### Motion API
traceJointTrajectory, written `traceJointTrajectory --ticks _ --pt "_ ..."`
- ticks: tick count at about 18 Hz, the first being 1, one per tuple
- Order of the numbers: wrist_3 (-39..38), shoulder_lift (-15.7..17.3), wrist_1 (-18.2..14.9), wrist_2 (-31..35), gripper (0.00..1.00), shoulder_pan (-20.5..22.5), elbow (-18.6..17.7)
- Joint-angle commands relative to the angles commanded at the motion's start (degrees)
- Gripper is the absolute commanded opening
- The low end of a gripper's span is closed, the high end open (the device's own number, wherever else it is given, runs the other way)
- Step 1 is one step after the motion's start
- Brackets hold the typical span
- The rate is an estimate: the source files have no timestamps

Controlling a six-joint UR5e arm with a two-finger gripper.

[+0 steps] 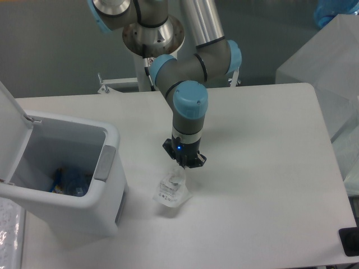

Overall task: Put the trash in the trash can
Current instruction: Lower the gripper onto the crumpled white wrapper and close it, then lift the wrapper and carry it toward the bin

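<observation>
single-arm gripper (183,164) closed on the top of a crumpled white wrapper (171,190) on the counter (263,168).

the arm reaches down from the upper middle of the view, its blue-capped wrist above the gripper, which shows a small blue light. the jaws are pressed together, pinching the upper edge of the wrapper; the lower part of the wrapper hangs below them, and whether it touches the counter cannot be told. the wrapper bears small dark print. to the left, well apart from the wrapper, stands the white trash can (84,207) with a grey panel on its near right wall and its hinged lid (10,120) raised at the far left. inside it, near the bottom, lies a bluish crushed bottle (67,182), partly hidden by the can's wall.
</observation>
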Motion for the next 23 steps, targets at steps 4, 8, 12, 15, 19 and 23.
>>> traceJointTrajectory --ticks 4,8,12,15,19,23 --pt "-12.84 0.62 0.0 -9.99 0.0 0.7 10.55" --pt "-25.24 1.76 0.0 -16.78 0.0 1.93 16.63" --pt "-27.46 6.58 -0.09 -18.46 0.0 1.06 16.2" --pt "-27.46 9.83 -0.09 -21.08 0.0 -0.08 16.46" --pt "-25.36 13.89 -0.26 -21.36 0.0 -3.24 14.45" --pt "-18.34 14.68 -0.35 -20.92 0.0 -7.28 11.99"
